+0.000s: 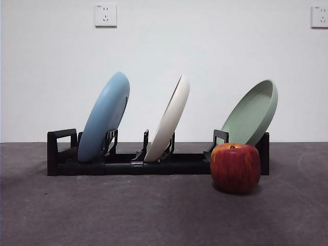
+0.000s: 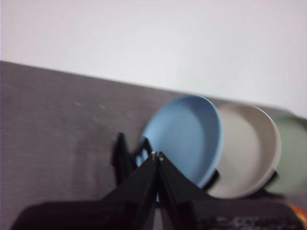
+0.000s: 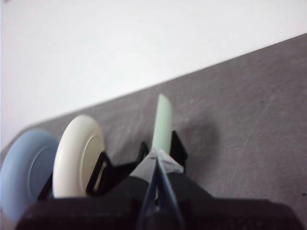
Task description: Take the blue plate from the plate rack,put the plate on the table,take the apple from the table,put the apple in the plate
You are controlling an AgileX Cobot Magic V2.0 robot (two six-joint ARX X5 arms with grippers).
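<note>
In plate rack [image 1: 154,165] blue plate [image 2: 184,136] upright, beyond left gripper [image 2: 156,155], fingers pressed together, apart; right gripper [image 3: 157,160] likewise.

Level front, wrists high; shared plate rack [image 1: 154,164]

- The table [image 1: 102,215] was a flat, dark grey-brown matte surface with a fine grainy texture, running back to a white wall.
- The plate rack [image 1: 128,165] stood directly on it, long, low and black, set crosswise.
- The apple [image 1: 235,167] rested on the bare tabletop just in front of the rack's right end.
</note>
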